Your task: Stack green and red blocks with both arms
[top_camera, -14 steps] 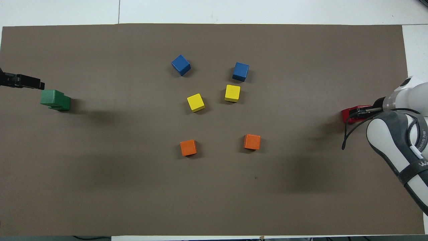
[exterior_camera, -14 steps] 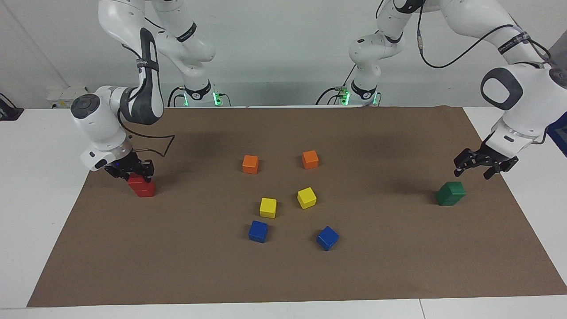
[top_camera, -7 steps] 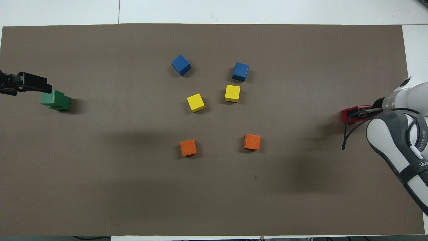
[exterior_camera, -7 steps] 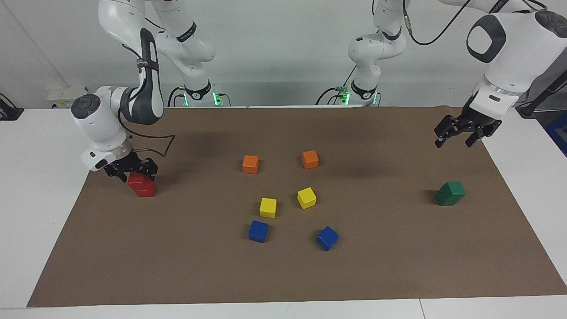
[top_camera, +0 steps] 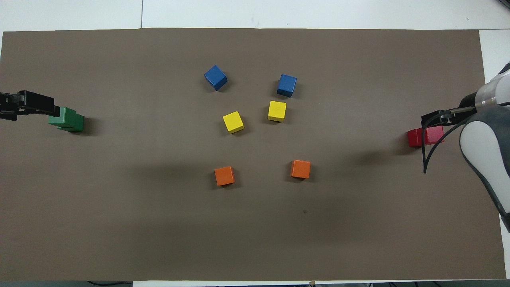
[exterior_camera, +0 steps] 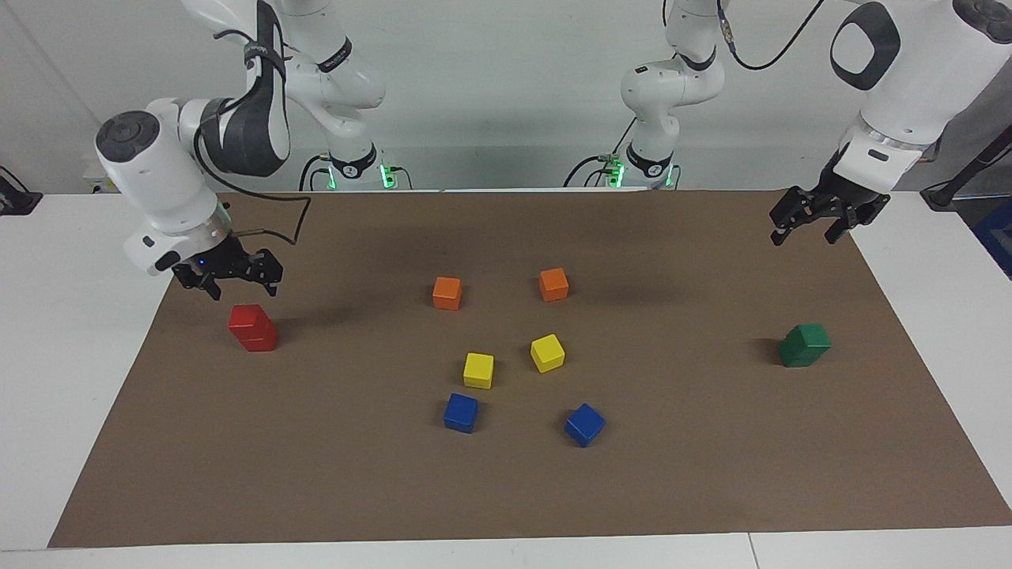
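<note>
Two red blocks (exterior_camera: 253,328) stand stacked at the right arm's end of the brown mat, the upper one slightly offset; the stack also shows in the overhead view (top_camera: 425,136). My right gripper (exterior_camera: 245,290) hangs open and empty just above that stack (top_camera: 437,118). Two green blocks (exterior_camera: 803,345) stand stacked at the left arm's end, the upper one twisted a little (top_camera: 66,119). My left gripper (exterior_camera: 802,237) is open and empty, raised well above the mat near the green stack (top_camera: 30,108).
Two orange cubes (exterior_camera: 447,292) (exterior_camera: 553,284), two yellow cubes (exterior_camera: 478,370) (exterior_camera: 547,352) and two blue cubes (exterior_camera: 460,412) (exterior_camera: 584,424) lie loose in the middle of the mat (exterior_camera: 711,474). White table surrounds the mat.
My right gripper has let go of the upper red block and risen above the stack. My left gripper has lifted up and away from the green stack.
</note>
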Motion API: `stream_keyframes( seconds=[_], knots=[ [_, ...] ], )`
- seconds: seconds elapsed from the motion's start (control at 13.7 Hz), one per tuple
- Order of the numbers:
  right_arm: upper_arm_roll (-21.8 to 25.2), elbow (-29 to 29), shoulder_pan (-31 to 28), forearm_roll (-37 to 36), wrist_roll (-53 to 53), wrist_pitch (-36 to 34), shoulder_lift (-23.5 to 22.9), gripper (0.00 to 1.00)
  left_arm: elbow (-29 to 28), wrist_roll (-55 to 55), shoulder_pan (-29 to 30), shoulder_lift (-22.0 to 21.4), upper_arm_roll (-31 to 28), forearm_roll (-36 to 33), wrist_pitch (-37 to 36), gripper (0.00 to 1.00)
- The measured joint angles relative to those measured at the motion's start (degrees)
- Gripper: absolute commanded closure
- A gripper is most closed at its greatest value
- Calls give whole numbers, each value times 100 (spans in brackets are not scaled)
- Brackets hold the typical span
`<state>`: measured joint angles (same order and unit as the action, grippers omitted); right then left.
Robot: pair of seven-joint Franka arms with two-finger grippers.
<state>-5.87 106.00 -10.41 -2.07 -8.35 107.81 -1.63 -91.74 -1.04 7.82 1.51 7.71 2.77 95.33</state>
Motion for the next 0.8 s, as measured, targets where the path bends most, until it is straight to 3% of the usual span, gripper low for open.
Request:
stream_keyframes(
  seconds=[0.44, 0.8],
  knots=[
    [16, -151, 30, 0, 42, -1255, 1047, 0, 9, 39, -32, -83, 26, 0, -484, 0],
    [18, -415, 30, 43, 349, -1406, 1073, 0, 173, 40, -161, -85, 16, -97, -921, 0]
  ],
)
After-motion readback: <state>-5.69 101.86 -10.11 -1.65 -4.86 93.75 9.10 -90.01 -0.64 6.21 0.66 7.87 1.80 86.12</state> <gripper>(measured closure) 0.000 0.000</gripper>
